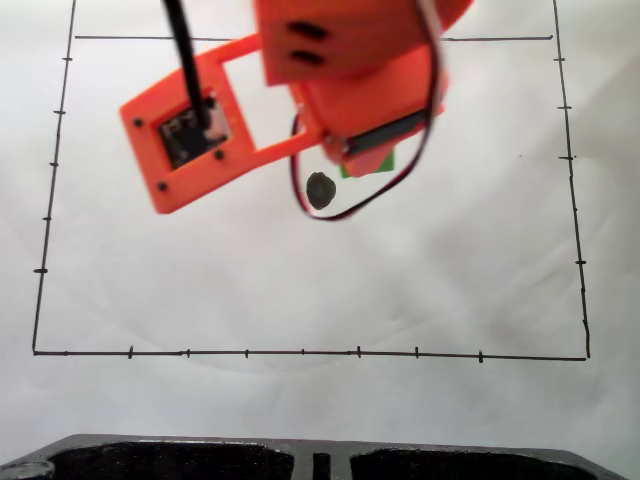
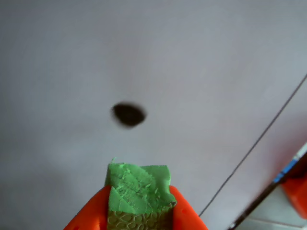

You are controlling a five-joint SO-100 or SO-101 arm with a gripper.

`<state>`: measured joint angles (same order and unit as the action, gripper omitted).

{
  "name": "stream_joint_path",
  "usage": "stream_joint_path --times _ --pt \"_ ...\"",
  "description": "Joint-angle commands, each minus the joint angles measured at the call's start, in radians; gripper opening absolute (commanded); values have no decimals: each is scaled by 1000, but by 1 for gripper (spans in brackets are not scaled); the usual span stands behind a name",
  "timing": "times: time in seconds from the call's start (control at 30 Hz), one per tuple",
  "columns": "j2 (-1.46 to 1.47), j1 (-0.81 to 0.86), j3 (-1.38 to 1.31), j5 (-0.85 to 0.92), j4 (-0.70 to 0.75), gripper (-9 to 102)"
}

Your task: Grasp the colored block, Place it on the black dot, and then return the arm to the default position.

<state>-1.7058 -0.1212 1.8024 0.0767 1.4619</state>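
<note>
In the wrist view my orange gripper (image 2: pixel 139 211) is shut on the green colored block (image 2: pixel 139 189), which sticks up between the two fingers at the bottom edge, raised off the paper. The black dot (image 2: pixel 128 115) lies bare on the white paper a short way beyond the block. From the fixed view, the orange arm (image 1: pixel 330 70) hangs over the upper middle of the sheet. A sliver of the colored block (image 1: pixel 372 163) peeks out beneath it, just right of the black dot (image 1: pixel 320 190). The fingertips are hidden under the arm there.
White paper with a thin black border (image 1: pixel 300 352) and tick marks covers the table. A red-and-black wire (image 1: pixel 330 210) loops around the dot in the fixed view. A dark base edge (image 1: pixel 320 460) runs along the bottom. An orange part (image 2: pixel 295 191) sits at the wrist view's right edge.
</note>
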Motion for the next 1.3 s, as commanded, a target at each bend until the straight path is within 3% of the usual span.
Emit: stream_joint_path --times 0.0,1.07,1.27 --pt "25 48 -49 35 -25 0" --pt "229 84 -104 161 -161 0" --pt "224 83 -104 172 -161 11"
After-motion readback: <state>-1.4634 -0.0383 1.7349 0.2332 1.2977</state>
